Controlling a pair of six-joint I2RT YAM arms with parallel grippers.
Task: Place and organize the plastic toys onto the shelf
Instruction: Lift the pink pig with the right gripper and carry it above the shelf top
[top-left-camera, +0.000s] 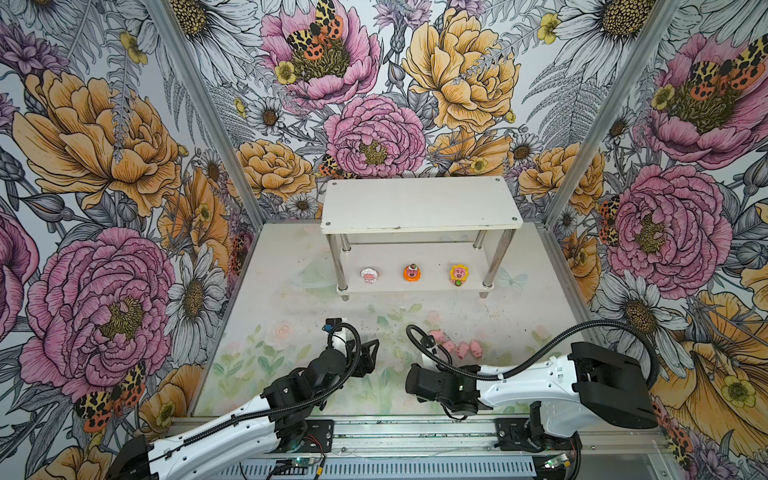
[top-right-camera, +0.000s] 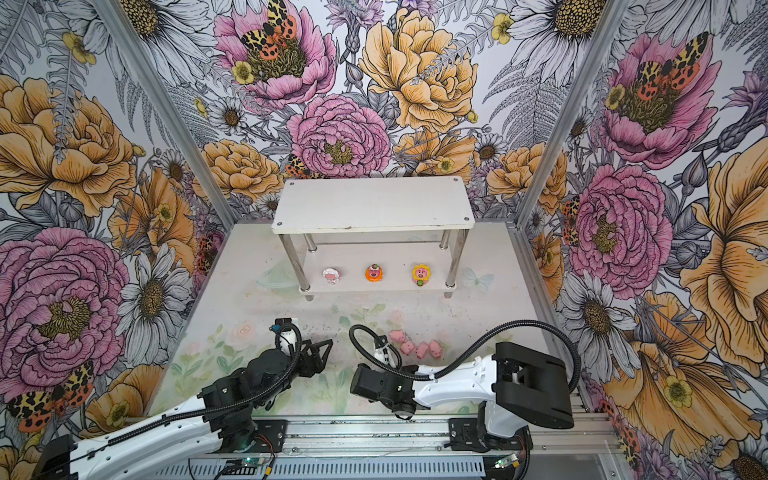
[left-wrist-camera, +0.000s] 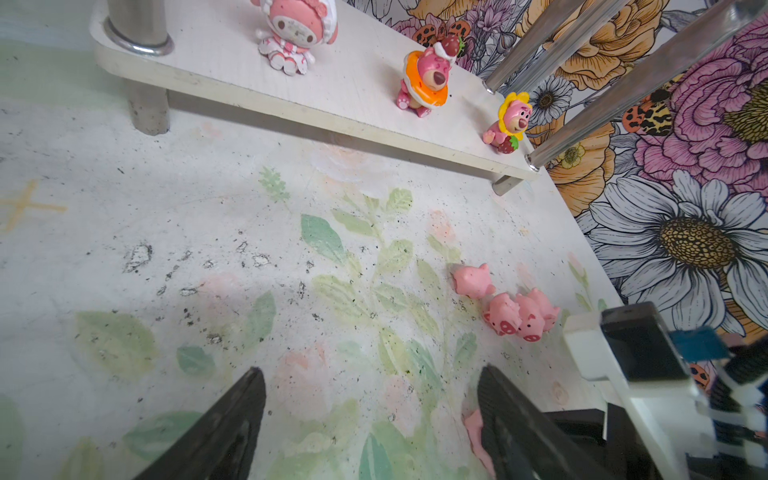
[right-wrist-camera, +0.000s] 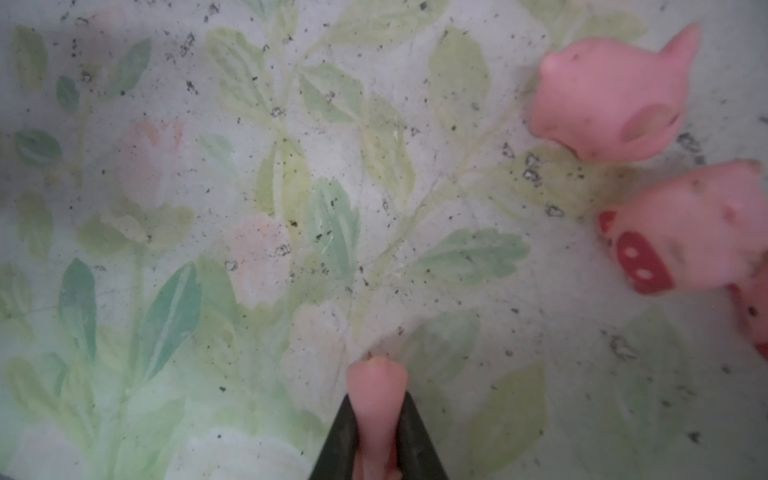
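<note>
Sorting looks about half done. The white-rimmed figure (top-left-camera: 368, 275), orange-rimmed figure (top-left-camera: 412, 272) and yellow-rimmed figure (top-left-camera: 458, 274) stand evenly spaced in a row on the lower tier of the shelf (top-left-camera: 419, 203). That spacing suggests the lower tier is kept for them and the bare top board is meant for the pigs.

Four loose pigs (top-left-camera: 462, 350) lie huddled on the tabletop (top-left-camera: 291, 316), near and right of centre, well apart from the shelf. The right claw (right-wrist-camera: 377, 397) is low beside that huddle, on its left, with jaws drawn together on a fifth pig (right-wrist-camera: 374, 378), pinching it narrowly. I cannot tell whether it has left the surface.

The left claw (left-wrist-camera: 370, 370) hangs over bare tabletop left of the pigs, jaws wide apart. It holds nothing, probably keeping clear of its partner's pick.
</note>
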